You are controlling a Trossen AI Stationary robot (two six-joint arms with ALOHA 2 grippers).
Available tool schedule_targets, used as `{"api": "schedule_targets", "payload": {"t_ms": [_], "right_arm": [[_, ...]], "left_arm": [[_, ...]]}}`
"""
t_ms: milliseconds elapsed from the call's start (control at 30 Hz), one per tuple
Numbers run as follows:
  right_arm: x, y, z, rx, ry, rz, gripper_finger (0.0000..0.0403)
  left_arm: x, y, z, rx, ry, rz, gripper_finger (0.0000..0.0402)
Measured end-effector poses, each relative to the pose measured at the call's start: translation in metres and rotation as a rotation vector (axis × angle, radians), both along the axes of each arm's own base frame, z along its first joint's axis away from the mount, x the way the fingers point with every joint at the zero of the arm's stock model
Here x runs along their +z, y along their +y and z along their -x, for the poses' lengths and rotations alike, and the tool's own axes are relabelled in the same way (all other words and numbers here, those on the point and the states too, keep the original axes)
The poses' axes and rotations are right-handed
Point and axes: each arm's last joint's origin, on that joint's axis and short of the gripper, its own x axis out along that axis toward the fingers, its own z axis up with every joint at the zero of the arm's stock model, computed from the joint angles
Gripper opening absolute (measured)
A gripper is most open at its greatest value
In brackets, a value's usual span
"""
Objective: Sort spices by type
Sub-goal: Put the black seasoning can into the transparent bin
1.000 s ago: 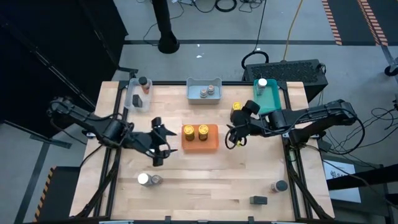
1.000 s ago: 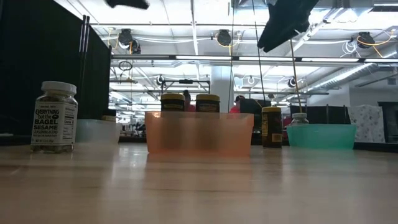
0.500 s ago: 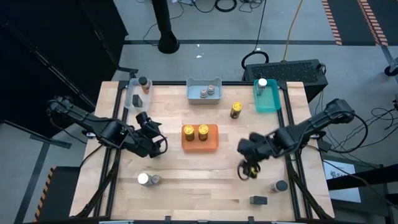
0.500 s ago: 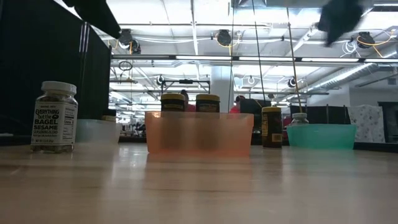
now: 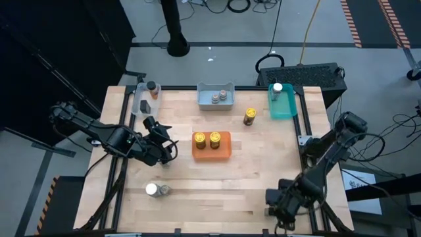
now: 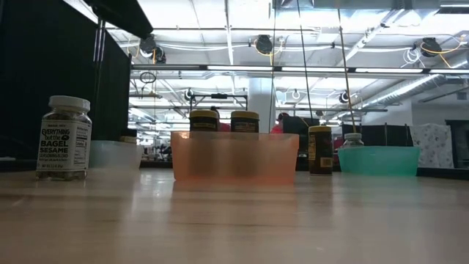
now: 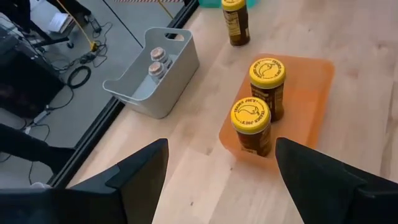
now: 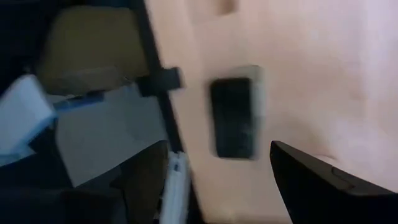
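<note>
Two yellow-lidded spice jars stand in the orange tray. A third yellow-lidded jar stands alone on the table. Two grey-lidded jars sit in the blue-grey tray, a white-lidded one in the teal tray, and a dark-lidded one in the clear tray. A white-lidded jar stands near the near edge. My left gripper hangs open left of the orange tray. My right gripper is open over the near right corner.
A small dark block lies by the table's near edge under my right gripper. The right arm covers the near right corner in the high view. Bare wood lies between the orange tray and the near edge. In the low view a sesame jar stands at the left.
My right gripper has swung from beside the lone yellow-lidded jar across the table to the near right corner; the jar has stayed standing. My left gripper has drawn back a little toward the table's left and far side and turned.
</note>
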Motion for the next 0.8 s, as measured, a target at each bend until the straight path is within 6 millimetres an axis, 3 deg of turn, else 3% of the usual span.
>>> {"api": "schedule_targets", "payload": {"t_ms": [100, 300, 533, 800], "right_arm": [[-0.007, 0.013, 0.001, -0.015, 0.002, -0.022, 0.0265], [-0.021, 0.016, 0.002, -0.102, 0.093, 0.044, 0.0265], [-0.034, 0.02, -0.001, -0.05, 0.072, 0.107, 0.0265], [-0.069, 0.023, -0.013, 0.063, 0.06, 0.247, 0.0265]], "left_arm": [[0.0, 0.0, 0.0, 0.006, -0.003, -0.009, 0.0302], [0.002, 0.002, 0.0, 0.047, -0.025, -0.075, 0.0302], [0.002, 0.002, 0.0, 0.043, -0.027, -0.091, 0.0302], [0.003, 0.002, -0.001, 0.03, -0.023, -0.102, 0.0302]]}}
